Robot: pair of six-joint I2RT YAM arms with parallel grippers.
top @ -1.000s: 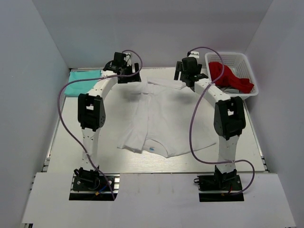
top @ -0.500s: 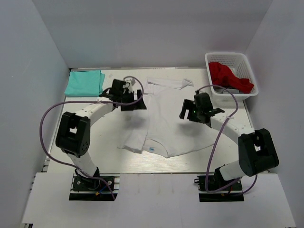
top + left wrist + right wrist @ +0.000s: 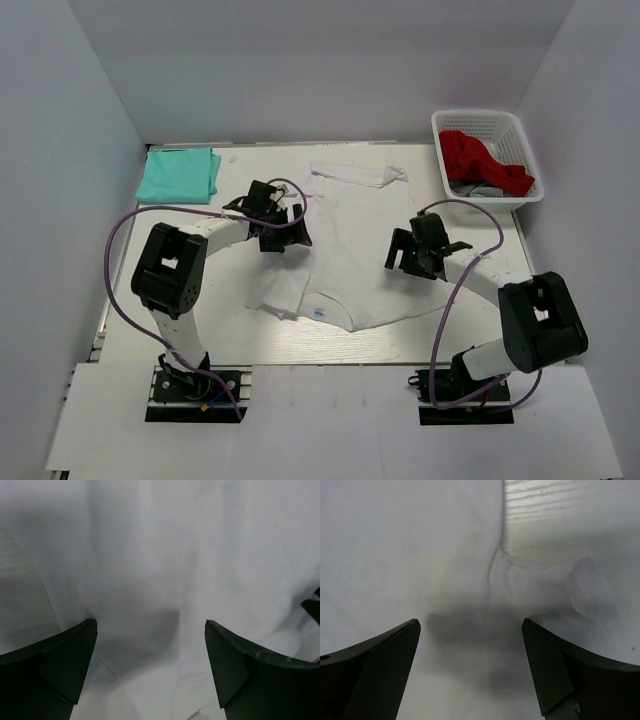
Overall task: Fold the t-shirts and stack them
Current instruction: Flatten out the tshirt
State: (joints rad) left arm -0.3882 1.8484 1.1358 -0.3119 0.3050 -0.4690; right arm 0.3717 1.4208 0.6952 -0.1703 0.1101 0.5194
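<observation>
A thin white t-shirt lies spread on the table's middle, its far hem folded over at the back and its left edge bunched. A folded mint-teal t-shirt rests at the back left corner. My left gripper hovers low over the white shirt's left side, jaws wide apart with only cloth beneath. My right gripper hangs over the shirt's right side, also open; its wrist view shows white fabric and a sleeve edge against bare table.
A white plastic basket at the back right holds red and grey clothes. White walls enclose the table on three sides. Purple cables loop from both arms.
Both arms have drawn back from the table's far edge toward the near side and lowered over the white shirt, whose far hem now lies folded over. Both grippers stayed open.
</observation>
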